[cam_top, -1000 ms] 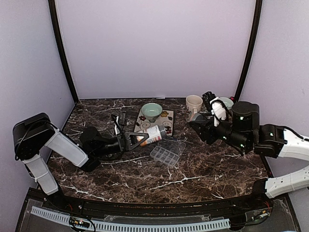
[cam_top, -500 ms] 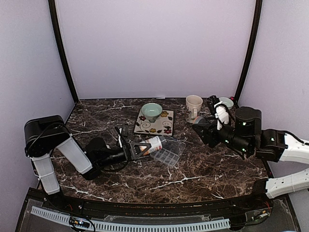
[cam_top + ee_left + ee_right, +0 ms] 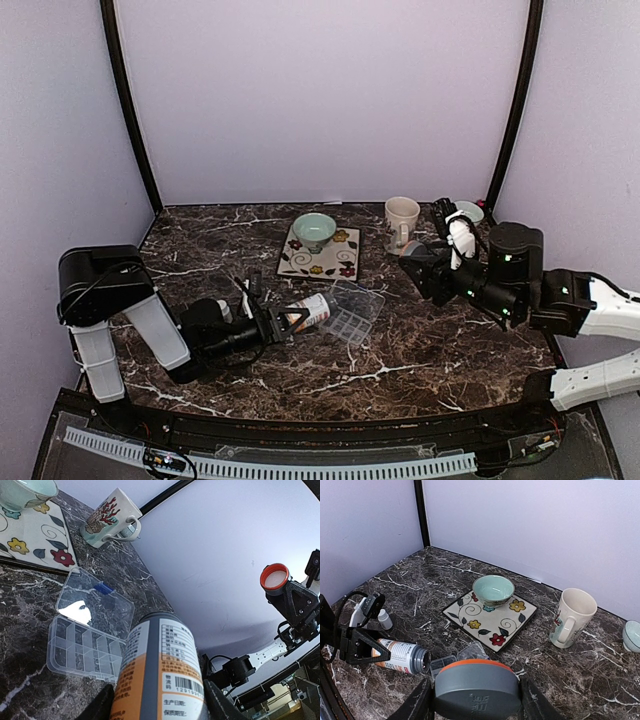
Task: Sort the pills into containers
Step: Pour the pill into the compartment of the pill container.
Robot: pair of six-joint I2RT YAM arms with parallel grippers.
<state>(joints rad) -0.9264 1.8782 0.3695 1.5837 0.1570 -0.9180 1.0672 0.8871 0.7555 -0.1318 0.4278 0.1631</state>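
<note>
Pills: unseen; likely too tiny to pinch, better poured. Left pincer (image 3: 288, 321) grips orange bottle (image 3: 160, 665) mid-body; right pincer (image 3: 476, 707), grey cap (image 3: 476, 685).

Robot test booth, a lab-type setup rather than a lived-in room. Plain pale lilac wall panels (image 3: 320, 100) close in the back and both sides. Black frame posts (image 3: 128, 110) stand at the back corners. Dark marble-pattern tabletop (image 3: 420, 350). Left arm (image 3: 158, 328) and right arm (image 3: 560, 295) mounted at its near edge, with a slotted cable duct (image 3: 300, 467) below. Household props near the back edge: mug (image 3: 402, 215), bowl (image 3: 314, 229), floral plate (image 3: 345, 262).
</note>
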